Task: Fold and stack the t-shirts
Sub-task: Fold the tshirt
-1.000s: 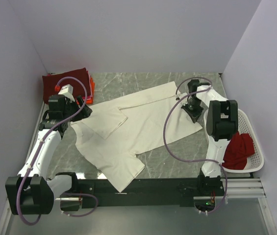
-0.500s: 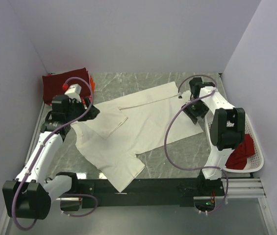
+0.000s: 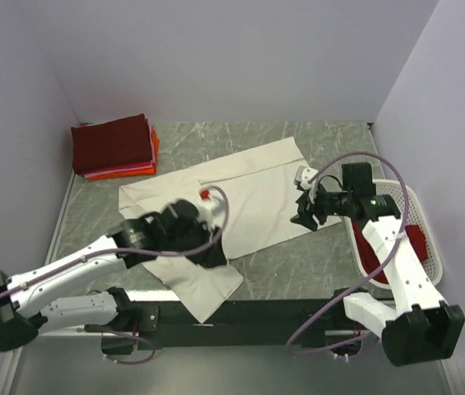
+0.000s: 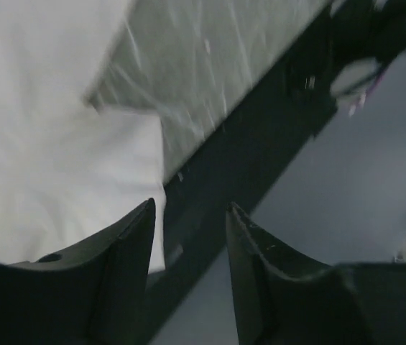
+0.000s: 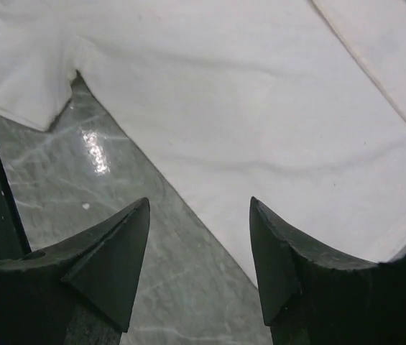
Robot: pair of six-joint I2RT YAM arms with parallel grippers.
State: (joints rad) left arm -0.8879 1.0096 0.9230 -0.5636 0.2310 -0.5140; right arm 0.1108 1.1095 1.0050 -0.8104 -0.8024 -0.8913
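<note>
The large cream-white t-shirt [image 3: 248,193] lies spread across the middle of the table. My left gripper [image 3: 212,255] hovers over its near lower part, jaws apart with nothing between them [image 4: 191,204]; the white cloth [image 4: 44,144] shows to the left of the fingers. My right gripper [image 3: 303,216] is at the shirt's right edge, open and empty [image 5: 199,201], with the cloth's edge [image 5: 260,108] running just beyond its tips. A folded stack of dark maroon, red and orange-pink t-shirts [image 3: 113,146] sits at the back left. Another red t-shirt [image 3: 405,247] lies in the basket.
The white lattice basket [image 3: 430,239] stands at the right edge of the table, under the right arm. The black mounting rail [image 3: 248,313] runs along the near edge, also seen as the rail [image 4: 260,158] close to the left fingers. Walls close in on three sides.
My left arm swung from the shirt's far-left sleeve to its near lower part. My right gripper opened, let go of the shirt's right edge and drew back. The left side of the shirt lies as it did before.
</note>
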